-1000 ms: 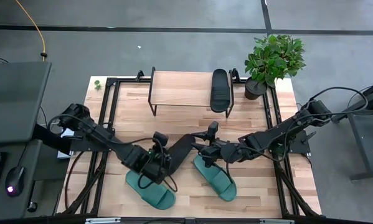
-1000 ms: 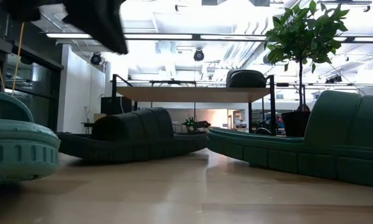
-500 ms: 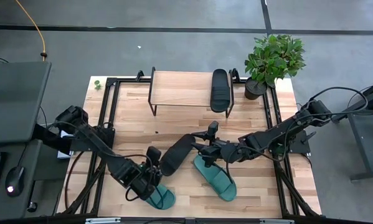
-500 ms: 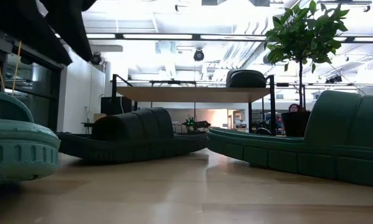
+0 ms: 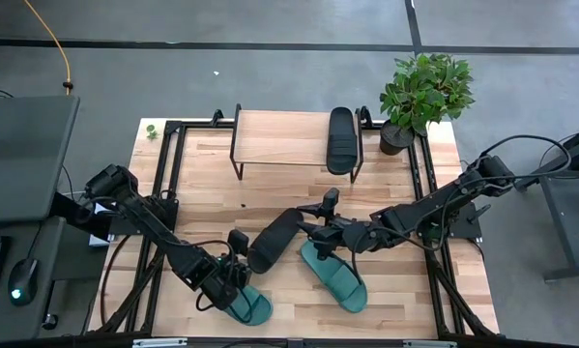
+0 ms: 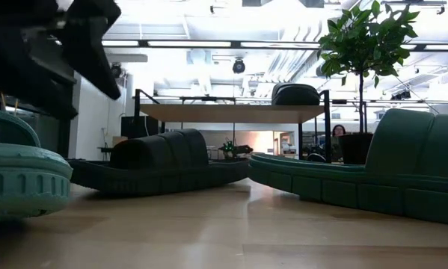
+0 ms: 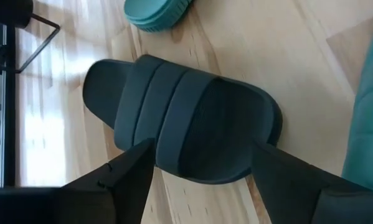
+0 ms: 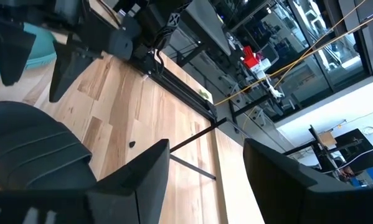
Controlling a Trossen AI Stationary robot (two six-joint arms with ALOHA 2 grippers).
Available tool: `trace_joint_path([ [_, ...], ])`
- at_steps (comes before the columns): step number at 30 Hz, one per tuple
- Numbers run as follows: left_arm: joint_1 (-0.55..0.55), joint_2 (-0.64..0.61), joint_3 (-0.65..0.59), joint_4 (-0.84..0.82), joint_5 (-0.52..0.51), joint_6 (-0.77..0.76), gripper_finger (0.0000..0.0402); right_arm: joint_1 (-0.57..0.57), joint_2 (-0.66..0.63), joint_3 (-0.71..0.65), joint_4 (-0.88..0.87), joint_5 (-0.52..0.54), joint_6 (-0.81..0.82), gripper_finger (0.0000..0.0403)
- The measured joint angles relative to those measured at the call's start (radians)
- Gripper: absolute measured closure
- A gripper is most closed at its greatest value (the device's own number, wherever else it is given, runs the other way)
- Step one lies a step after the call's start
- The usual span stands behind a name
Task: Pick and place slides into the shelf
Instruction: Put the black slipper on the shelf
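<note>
I can read no text, label, brand, number or sign in any view, neither on the slides, the shelf or the arms, nor in the room beyond the table.

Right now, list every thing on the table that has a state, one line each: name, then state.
Black slide on the shelf: lying flat on the top board, at its right end.
Black slide on the table: lying flat, in no gripper.
Left teal slide: on the table, partly under the left arm.
Right teal slide: lying flat on the table.
Left gripper: open, empty.
Right gripper: open, empty.
</note>
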Motion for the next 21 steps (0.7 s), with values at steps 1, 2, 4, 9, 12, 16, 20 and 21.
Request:
trace_joint_path([
  [1, 0.0, 0.0, -0.009, 0.016, -0.005, -0.001, 0.016, 0.0, 0.0, 0.0, 0.003, 0.0, 0.0, 0.0205],
  [2, 0.0, 0.0, -0.017, 0.032, -0.009, -0.001, 0.0163, 0.0, 0.0, 0.0, 0.007, 0.0, 0.0, 0.0205],
  [4, 0.0, 0.0, -0.03, 0.057, -0.013, -0.001, 0.017, 0.0, 0.0, 0.0, 0.009, 0.0, 0.0, 0.0205],
  [9, 0.0, 0.0, -0.057, 0.139, -0.024, 0.035, 0.018, 0.0, 0.0, 0.0, 0.009, 0.0, 0.0, 0.0205],
  [12, 0.009, 0.0, -0.07, 0.162, -0.033, 0.058, 0.018, 0.0, 0.0, 0.0, 0.013, 0.0, 0.0, 0.0205],
  [16, 0.031, 0.0, -0.072, 0.17, -0.029, 0.067, 0.0177, 0.0, 0.0, 0.0, 0.014, 0.0, 0.0, 0.0205],
  [20, 0.063, 0.0, -0.072, 0.189, 0.001, 0.076, 0.0177, 0.0, 0.0, 0.0, 0.014, 0.0, 0.0, 0.0205],
  [21, 0.07, 0.0, -0.072, 0.193, 0.016, 0.081, 0.0176, 0.0, 0.0, 0.0, 0.014, 0.0, 0.0, 0.0205],
])
